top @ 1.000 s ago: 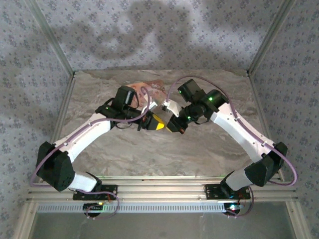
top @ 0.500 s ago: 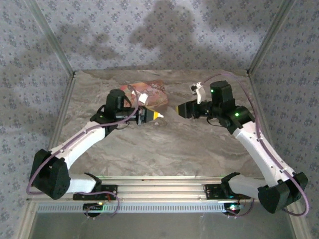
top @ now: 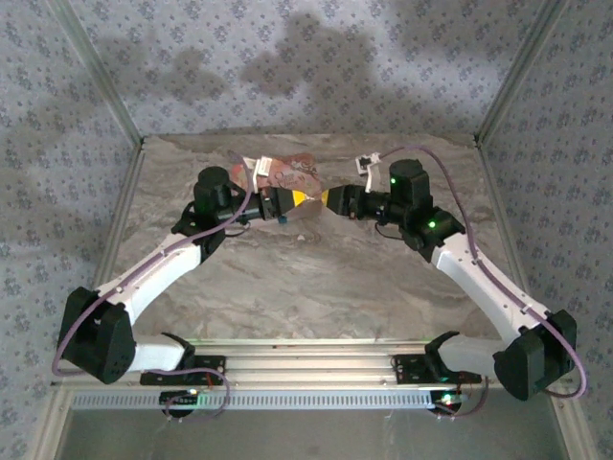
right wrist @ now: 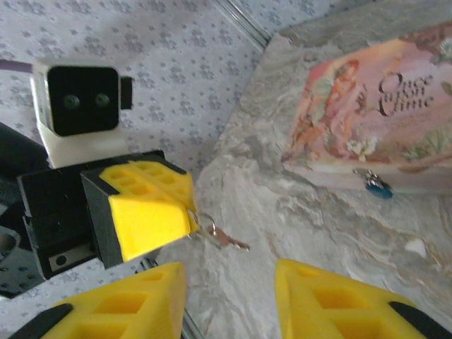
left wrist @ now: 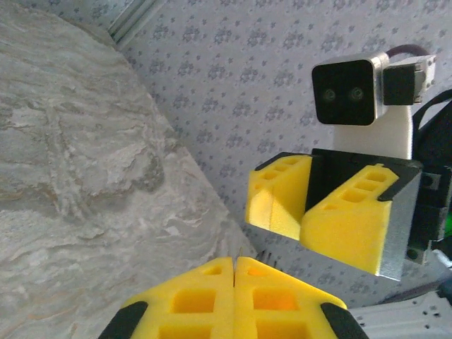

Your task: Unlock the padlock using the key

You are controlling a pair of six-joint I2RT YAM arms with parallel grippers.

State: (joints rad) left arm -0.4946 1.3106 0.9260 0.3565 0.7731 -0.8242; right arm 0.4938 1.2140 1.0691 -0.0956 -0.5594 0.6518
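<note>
Two robot arms meet tip to tip above a marble-patterned tabletop [top: 316, 287], just in front of a pink box [top: 292, 172] at the back of a booth with flower-print walls [top: 316, 77]. The left fingers [top: 299, 198] are pressed together and pinch a small silver key [right wrist: 227, 239] at its ring [right wrist: 203, 224] end, a detail the right wrist camera catches and the overhead camera sits too far off to resolve. That same wrist view picks out the padlock [right wrist: 379, 186], blue-bodied with a thin shackle, at the lower front edge of the box and well apart from the key. The right fingers [top: 332, 199] are spread and hold nothing: the left wrist camera looks straight at them and shows a dark gap between the two yellow pads, while their own camera shows bare tabletop between them. The box lid carries painted figures and cursive lettering in which "Once" and "Time" can be read, the words between in full view too. A second earlier both wrists were bunched over the near side of the box, hiding most of it; half a second earlier the right arm had swung out to the right, leaving open tabletop between the two; it has since come back in, and the pair now sit closer to the back wall
</note>
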